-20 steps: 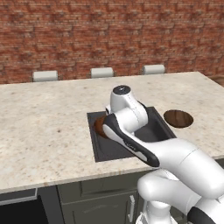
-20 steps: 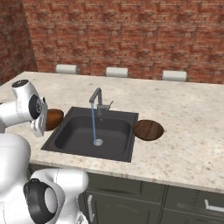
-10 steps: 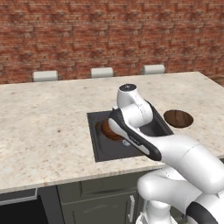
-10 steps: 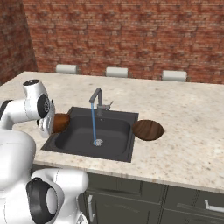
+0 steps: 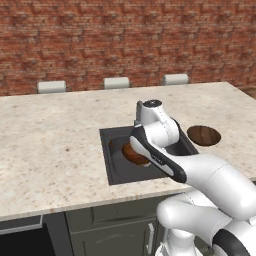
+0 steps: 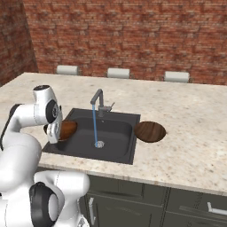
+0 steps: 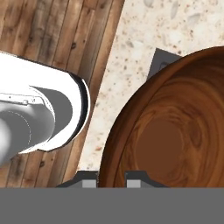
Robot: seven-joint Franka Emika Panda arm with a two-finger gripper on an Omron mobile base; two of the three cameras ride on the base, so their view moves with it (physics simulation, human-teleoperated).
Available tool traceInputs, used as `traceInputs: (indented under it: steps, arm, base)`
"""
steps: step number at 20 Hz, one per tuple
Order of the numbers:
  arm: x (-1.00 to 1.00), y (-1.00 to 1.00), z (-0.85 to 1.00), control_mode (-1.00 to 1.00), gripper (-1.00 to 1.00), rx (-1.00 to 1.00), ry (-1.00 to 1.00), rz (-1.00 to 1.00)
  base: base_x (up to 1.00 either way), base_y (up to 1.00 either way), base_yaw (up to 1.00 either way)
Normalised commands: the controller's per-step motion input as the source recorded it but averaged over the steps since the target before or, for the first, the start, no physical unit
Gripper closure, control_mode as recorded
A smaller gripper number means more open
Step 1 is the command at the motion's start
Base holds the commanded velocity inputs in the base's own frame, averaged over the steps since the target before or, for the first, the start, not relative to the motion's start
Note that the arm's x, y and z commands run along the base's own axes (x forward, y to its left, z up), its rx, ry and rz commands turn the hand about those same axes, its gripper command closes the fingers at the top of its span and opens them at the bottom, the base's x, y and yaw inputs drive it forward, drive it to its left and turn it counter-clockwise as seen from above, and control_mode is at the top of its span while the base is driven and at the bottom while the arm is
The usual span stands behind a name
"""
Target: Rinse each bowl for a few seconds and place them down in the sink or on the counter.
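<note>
One bowl (image 7: 175,131) is pinched by its rim in the gripper (image 7: 111,177), tilted over the left end of the sink (image 6: 117,153). For a proper rinse it should be carried right until the water stream (image 6: 95,128) from the faucet (image 6: 99,101) strikes its hollow, and held there briefly (a level carry seems wise, the hold being on the rim alone). The other bowl (image 6: 150,131) lies on the counter (image 6: 195,128), just right of the sink. The faucet spout could be clipped in passing.
</note>
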Motion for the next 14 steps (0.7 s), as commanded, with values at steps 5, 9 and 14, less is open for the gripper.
traceInputs:
  steps: [5,9,14]
  arm:
    - [0.01,-0.20,-0.14,-1.00,1.00,0.00,0.00,0.00]
    - [0.02,-0.16,-0.08,-1.00,1.00,0.00,-0.01,0.00]
    - [0.04,-0.10,-0.02,-1.00,1.00,-0.02,-0.04,-0.01]
  base:
    - [0.00,0.00,0.00]
    - [0.00,0.00,0.00]
    - [0.00,0.00,0.00]
